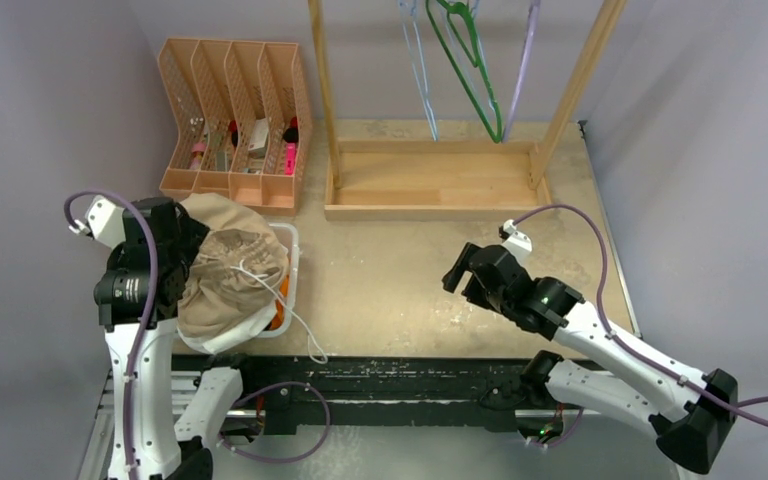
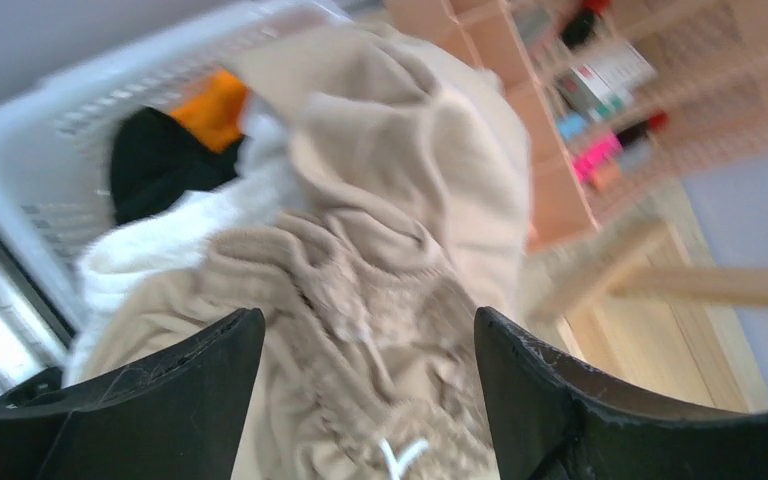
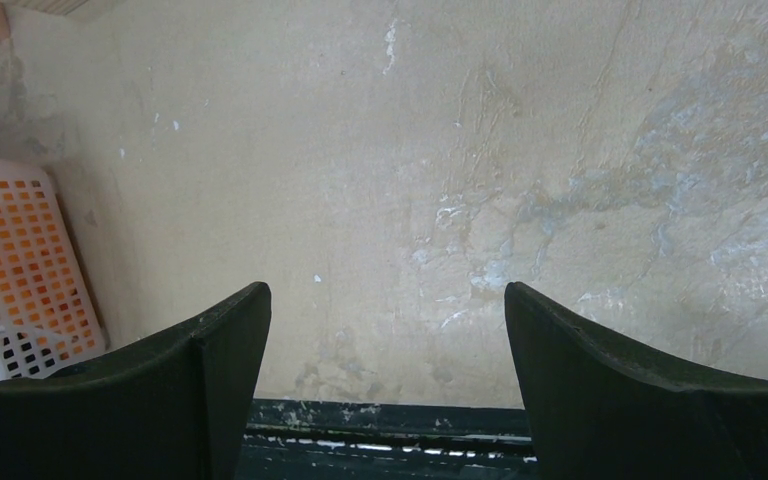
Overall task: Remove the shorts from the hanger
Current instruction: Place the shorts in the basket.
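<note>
Though crumpled beige cloth shorts [image 1: 230, 272] top the white perforated plastic basket [image 1: 291, 240] at near left, only scraps of orange shorts [image 2: 210, 105], black shorts [image 2: 160, 165] and white shorts [image 2: 155, 245] show beneath. Left gripper [image 2: 370, 320]: jaws wide, over the beige cloth, holding nothing. Right gripper [image 3: 388, 300]: spread wide, empty, above the tan table [image 3: 480, 150].

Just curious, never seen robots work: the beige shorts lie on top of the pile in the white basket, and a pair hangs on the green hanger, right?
No: the green hanger is bare, as the top external view shows. The beige shorts do top the pile in the white basket.
</note>
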Available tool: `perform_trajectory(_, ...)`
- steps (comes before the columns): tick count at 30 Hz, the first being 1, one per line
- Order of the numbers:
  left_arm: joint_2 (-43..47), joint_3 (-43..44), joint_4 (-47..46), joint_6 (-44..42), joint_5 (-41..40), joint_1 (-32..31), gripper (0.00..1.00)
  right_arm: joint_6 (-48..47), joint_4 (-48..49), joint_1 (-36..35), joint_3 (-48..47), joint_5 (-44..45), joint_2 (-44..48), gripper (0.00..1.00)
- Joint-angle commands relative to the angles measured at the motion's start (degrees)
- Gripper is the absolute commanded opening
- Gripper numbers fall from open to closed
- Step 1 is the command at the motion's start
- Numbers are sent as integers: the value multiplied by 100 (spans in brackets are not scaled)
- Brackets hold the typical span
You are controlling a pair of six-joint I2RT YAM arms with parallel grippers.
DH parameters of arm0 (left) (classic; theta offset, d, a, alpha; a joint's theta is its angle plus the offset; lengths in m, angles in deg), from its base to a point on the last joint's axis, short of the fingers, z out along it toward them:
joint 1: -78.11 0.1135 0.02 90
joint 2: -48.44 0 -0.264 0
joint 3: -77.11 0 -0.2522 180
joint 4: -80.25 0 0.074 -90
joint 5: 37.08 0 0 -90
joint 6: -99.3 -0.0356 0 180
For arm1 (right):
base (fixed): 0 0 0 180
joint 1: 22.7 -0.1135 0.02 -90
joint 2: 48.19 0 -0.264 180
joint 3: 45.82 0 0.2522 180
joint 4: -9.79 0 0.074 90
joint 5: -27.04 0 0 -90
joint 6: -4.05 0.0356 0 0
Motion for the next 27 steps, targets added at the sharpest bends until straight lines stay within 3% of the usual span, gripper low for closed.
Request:
perform_trajectory(1,88,-12,-854,-1244,2335,-5,76,-68,208,-3,-203,25,-163,87)
perform_trajectory(3,70,-43,-787,-1316,3204,-7,77,-115,283,-1,-212,-29,-260,88)
perform_trajectory(8,311,29,544,-1482,2770,-7,76,-136,362,0,-272,-132,-496,87)
perform_trajectory(14,462,-688,1153,-1809,3895,-18,68,-209,648,-1,-297,-301,-749,87)
perform_trajectory(24,294,-1088,321,-1517,3852,-64,67,-212,685,-1,-245,-421,-807,87)
perform_trajectory(27,52,-1126,-117,-1384,3911,-69,54,-206,677,-1,-212,-400,-724,87)
